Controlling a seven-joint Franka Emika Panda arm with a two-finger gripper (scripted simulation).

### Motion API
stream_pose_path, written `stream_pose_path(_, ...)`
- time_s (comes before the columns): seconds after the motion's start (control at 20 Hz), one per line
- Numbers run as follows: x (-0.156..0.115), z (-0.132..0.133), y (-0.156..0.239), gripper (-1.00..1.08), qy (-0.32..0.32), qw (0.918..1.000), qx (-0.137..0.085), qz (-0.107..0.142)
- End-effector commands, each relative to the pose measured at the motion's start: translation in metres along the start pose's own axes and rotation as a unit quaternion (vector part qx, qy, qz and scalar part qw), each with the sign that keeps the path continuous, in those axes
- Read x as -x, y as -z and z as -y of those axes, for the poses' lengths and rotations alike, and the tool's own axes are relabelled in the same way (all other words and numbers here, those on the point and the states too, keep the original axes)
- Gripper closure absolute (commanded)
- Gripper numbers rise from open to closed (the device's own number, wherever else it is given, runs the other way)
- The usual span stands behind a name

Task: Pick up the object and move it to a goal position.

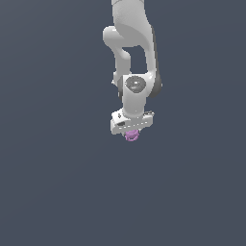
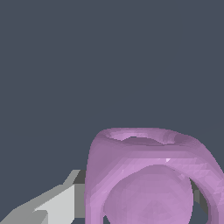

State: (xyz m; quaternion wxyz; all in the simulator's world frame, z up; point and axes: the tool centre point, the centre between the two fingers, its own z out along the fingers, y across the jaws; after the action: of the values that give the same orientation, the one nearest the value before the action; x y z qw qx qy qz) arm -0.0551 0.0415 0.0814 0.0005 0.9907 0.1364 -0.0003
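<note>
Hand (image 1: 131, 130) sits closed around the purple object (image 2: 148, 175); this looks light, stiff, smooth and rounded, so grip across its widest lobes.

I read the object (image 2: 144, 183) as smooth matt light-purple plastic, faintly faceted, with one tiny highlight. Arm (image 1: 132, 43) shell looks like smooth white plastic with a soft sheen, its joint cap (image 1: 135, 84) glossier grey. Gripper (image 1: 131, 130) finger (image 2: 52, 205) is flat matt grey-white.
</note>
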Motion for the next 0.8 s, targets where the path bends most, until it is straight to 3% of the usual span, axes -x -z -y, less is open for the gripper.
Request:
stream_pose_path(0.0, 0.005, 0.012, 0.016, 1.08, 0.000, 1.0000, 0.000, 0.000)
stream_pose_path(0.75, 0.039, 0.091, 0.118, 1.08, 0.001, 1.0000, 0.001, 0.000)
